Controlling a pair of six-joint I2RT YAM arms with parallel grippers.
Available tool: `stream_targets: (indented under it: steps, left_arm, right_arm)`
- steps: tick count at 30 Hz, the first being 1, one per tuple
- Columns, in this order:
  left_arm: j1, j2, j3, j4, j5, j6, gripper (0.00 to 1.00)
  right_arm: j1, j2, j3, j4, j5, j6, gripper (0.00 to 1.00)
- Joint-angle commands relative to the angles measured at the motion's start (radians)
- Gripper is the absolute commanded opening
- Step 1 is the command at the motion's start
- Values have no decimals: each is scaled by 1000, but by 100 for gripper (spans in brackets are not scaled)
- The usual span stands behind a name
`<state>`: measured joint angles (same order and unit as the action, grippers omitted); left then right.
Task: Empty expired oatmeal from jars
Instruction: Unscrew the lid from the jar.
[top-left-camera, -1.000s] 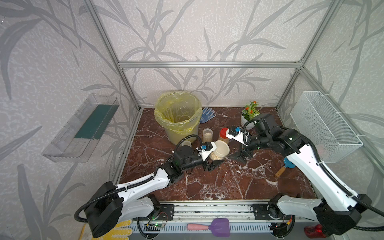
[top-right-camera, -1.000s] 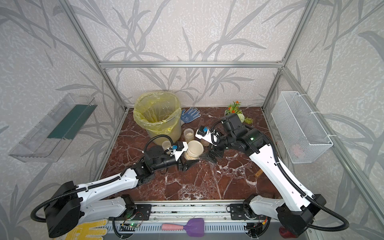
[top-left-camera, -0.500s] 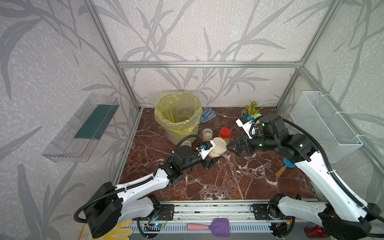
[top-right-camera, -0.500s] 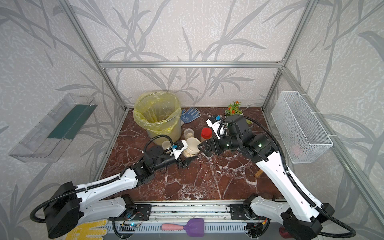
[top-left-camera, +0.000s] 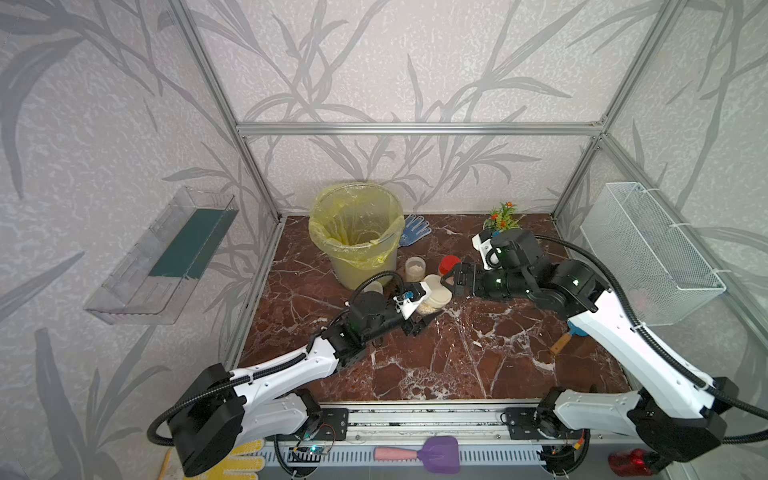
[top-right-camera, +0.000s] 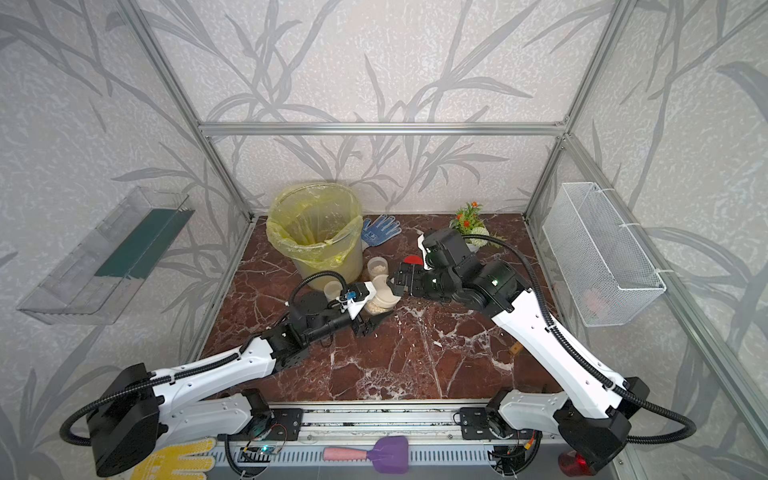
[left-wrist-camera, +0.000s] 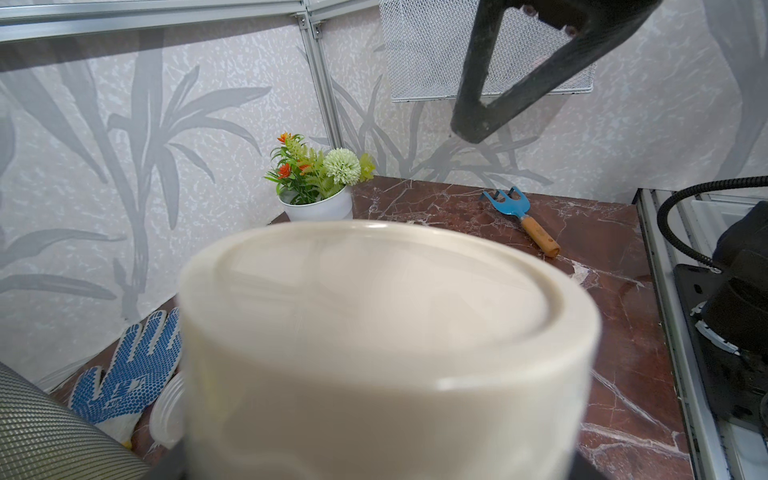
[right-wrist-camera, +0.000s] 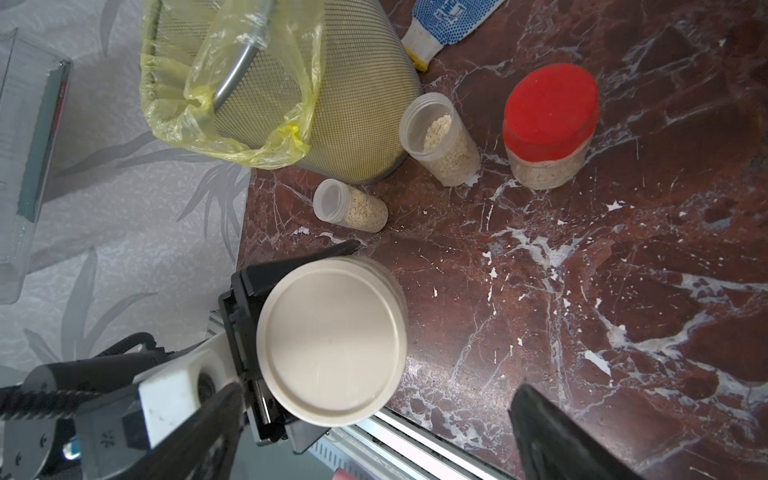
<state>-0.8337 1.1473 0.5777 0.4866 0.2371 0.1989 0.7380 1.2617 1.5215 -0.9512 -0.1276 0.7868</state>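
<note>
Now, right arm (top-left-camera: 602, 328): stretched low and nearly level across the desk (top-left-camera: 457, 361), wrist turned toward the left arm.
Left arm (top-left-camera: 291, 365): reaches forward from the front rail, low over the desk.
Bucket (top-left-camera: 357, 237): yellow-lined, at the back; slim jar (top-left-camera: 414, 269) and smaller slim jar (top-left-camera: 373, 287) stand just beside it.
Right gripper (top-left-camera: 449, 283): spread wide, empty, jaws just over the beige lid (right-wrist-camera: 332, 345); contact unclear.
Left gripper (top-left-camera: 422, 309): closed round the squat jar (top-right-camera: 380, 305), lid on.
Red-capped jar (top-left-camera: 449, 264): upright near the right gripper.
Oatmeal (right-wrist-camera: 449, 158): inside all four jars.
</note>
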Motion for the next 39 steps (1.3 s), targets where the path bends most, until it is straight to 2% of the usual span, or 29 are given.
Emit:
stream_targets:
  steps: [1,18,39]
  left_arm:
    - [0,-31,-3,64,-5,40,0]
    - [0,-31,-7,53,-7,53,0]
    - [0,-11,-1,56,14,50,0]
  right_arm:
    - [8,33,63,-56,22,76,99]
    - [44,164,116,-56,-39,58,99]
    - [52,255,132,-26,-194,20,98]
